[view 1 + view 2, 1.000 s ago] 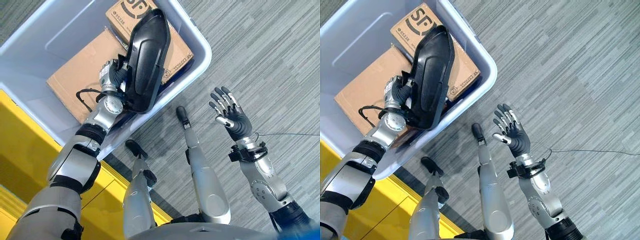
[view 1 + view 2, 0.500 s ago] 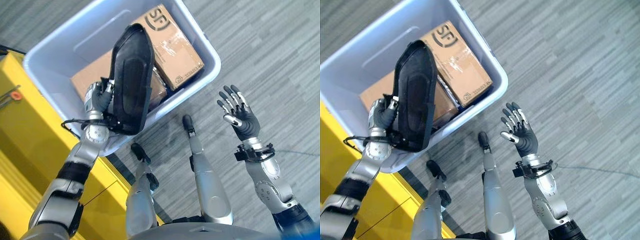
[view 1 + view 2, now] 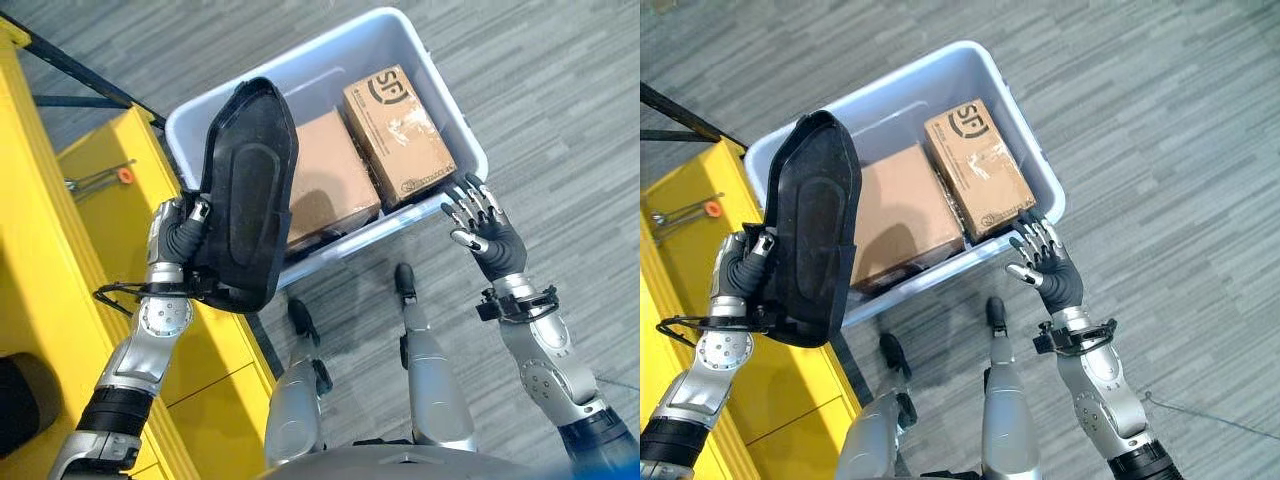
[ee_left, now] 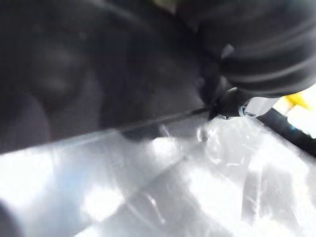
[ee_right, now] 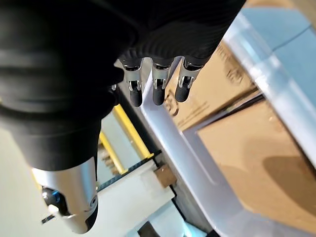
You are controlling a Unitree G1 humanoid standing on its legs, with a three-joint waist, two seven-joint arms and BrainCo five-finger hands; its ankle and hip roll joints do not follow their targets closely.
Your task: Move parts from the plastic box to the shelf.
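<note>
left hand (image 3: 178, 232) grips black part (image 3: 247, 195) | fingers hidden | right hand (image 3: 487, 232) spread

At the left of the frame you see the left hand (image 3: 737, 268) curled round a big black part (image 3: 812, 228), held up over the yellow shelf (image 3: 680, 205). The pale plastic box (image 3: 1031, 170) at the top middle holds two brown boxes (image 3: 977, 168). The right hand (image 3: 1048, 268), fingers spread, is at the box's near rim.
</note>
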